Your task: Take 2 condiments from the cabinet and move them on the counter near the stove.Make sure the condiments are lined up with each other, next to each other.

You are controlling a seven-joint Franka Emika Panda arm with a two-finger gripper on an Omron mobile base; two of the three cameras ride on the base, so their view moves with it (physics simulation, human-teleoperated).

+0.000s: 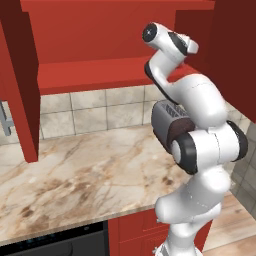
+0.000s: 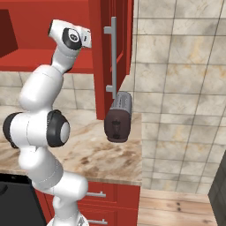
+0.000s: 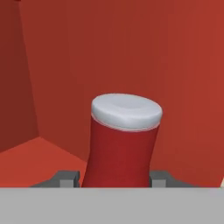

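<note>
While the arm reaches up into the open cabinet, the gripper is clamped on the red bottle, one dark fingertip against each side of its lower body. In the hand view the bottle stands upright between the fingers, its pale cap facing the camera, with the cabinet's red back wall and side wall behind it and the red shelf floor visible at lower left. Whether the bottle's base rests on the shelf or is lifted clear cannot be told.

From the left base view, the arm's wrist enters the cabinet above the shelf edge, and the door hangs open at left. From the right base view, the other door swings out with its silver bar handle toward the camera. Below, a toaster sits on the counter near the tiled wall. A black appliance front shows under the counter's front edge.
</note>
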